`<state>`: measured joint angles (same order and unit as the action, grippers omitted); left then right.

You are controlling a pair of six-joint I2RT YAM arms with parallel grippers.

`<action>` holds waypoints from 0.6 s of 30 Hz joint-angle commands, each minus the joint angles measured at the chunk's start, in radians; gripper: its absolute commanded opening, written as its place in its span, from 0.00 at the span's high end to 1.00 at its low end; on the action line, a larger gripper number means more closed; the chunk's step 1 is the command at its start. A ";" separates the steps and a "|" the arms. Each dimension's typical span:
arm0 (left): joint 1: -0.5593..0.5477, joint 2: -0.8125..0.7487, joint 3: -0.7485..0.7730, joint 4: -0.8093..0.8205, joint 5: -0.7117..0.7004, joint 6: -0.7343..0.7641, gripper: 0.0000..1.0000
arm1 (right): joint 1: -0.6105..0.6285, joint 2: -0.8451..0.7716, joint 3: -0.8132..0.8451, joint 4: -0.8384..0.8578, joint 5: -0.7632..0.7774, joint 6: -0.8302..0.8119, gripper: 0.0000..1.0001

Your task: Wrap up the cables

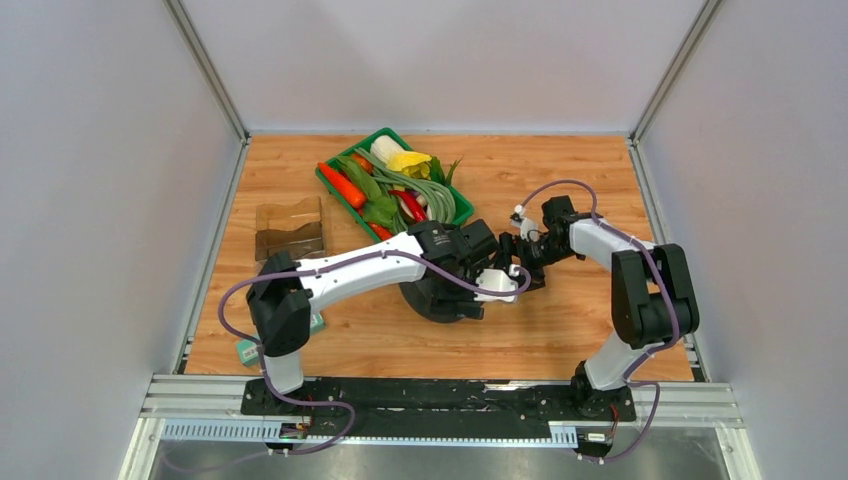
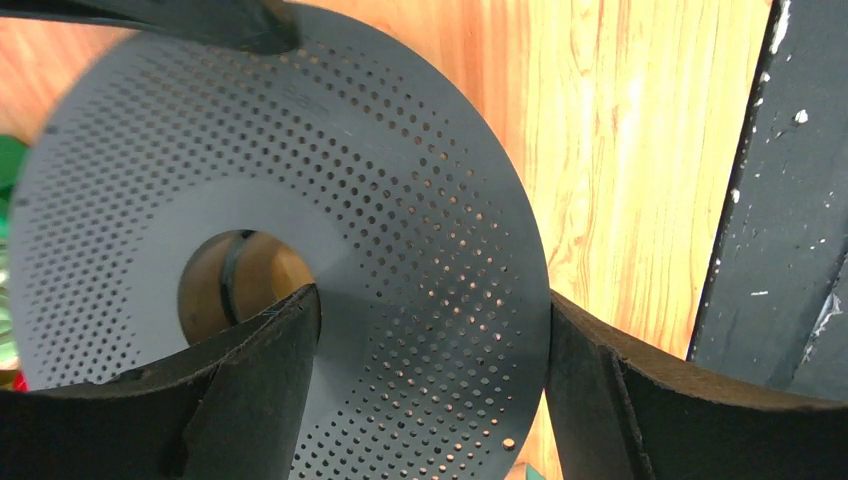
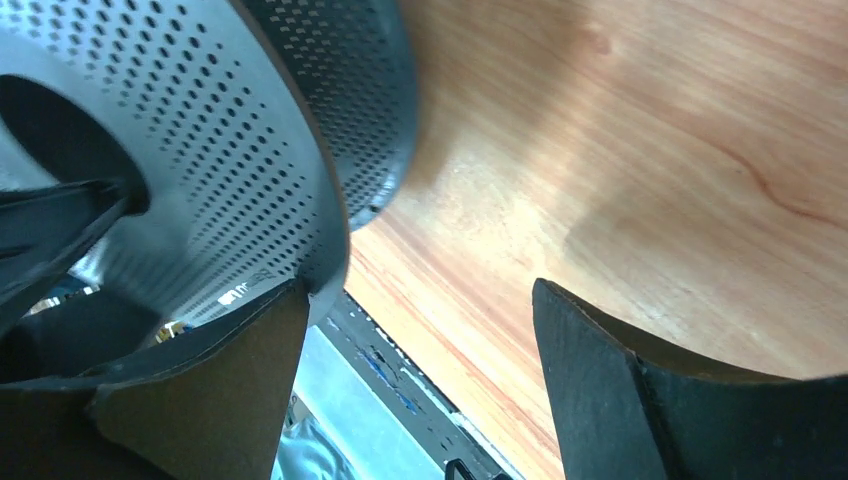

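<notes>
A black perforated spool (image 1: 440, 302) is held above the wooden table near the middle. My left gripper (image 1: 478, 280) holds one flange of it. In the left wrist view one finger (image 2: 250, 380) sits at the hub hole and the other at the flange rim, with the spool (image 2: 400, 180) between them around the left gripper (image 2: 428, 305). My right gripper (image 1: 525, 262) is open and empty just right of the spool. In the right wrist view its left finger (image 3: 200, 390) lies against the spool's (image 3: 230, 150) flange edge, and the right gripper (image 3: 418, 290) has only table between its fingers. The thin red wire is not in view.
A green tray (image 1: 338, 195) of vegetables stands at the back, left of centre. A brown packet (image 1: 290, 230) lies to its left. A small green box (image 1: 245, 350) lies by the left arm's base. The table's front rail (image 3: 400, 380) shows below the right gripper.
</notes>
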<state>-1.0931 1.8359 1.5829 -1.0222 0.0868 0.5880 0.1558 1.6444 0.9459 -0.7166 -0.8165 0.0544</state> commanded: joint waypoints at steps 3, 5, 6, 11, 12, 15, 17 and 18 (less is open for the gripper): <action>0.009 -0.141 -0.056 0.128 0.053 -0.014 0.17 | -0.004 0.020 0.048 -0.032 0.005 -0.031 0.14; 0.018 -0.142 -0.067 0.129 0.082 -0.016 0.16 | -0.002 0.002 0.039 -0.024 -0.036 -0.033 0.12; 0.024 -0.142 -0.070 0.125 0.105 -0.019 0.16 | -0.005 -0.011 0.034 -0.023 -0.052 -0.034 0.10; 0.045 -0.176 -0.129 0.175 0.176 -0.047 0.16 | -0.002 -0.067 0.011 0.008 -0.124 -0.016 0.06; 0.047 -0.191 -0.132 0.180 0.176 -0.050 0.16 | -0.004 -0.075 0.014 0.002 -0.112 -0.016 0.06; 0.070 -0.257 -0.136 0.191 0.205 -0.088 0.16 | -0.009 -0.101 0.033 -0.033 -0.082 -0.030 0.05; 0.088 -0.314 -0.129 0.171 0.226 -0.111 0.16 | -0.022 -0.135 0.039 -0.040 -0.061 -0.028 0.04; 0.102 -0.343 -0.127 0.162 0.226 -0.125 0.16 | -0.031 -0.149 0.045 -0.043 -0.044 -0.024 0.04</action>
<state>-1.0241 1.6600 1.4292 -0.8803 0.2447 0.5289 0.1509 1.5715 0.9558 -0.7452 -0.8825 0.0364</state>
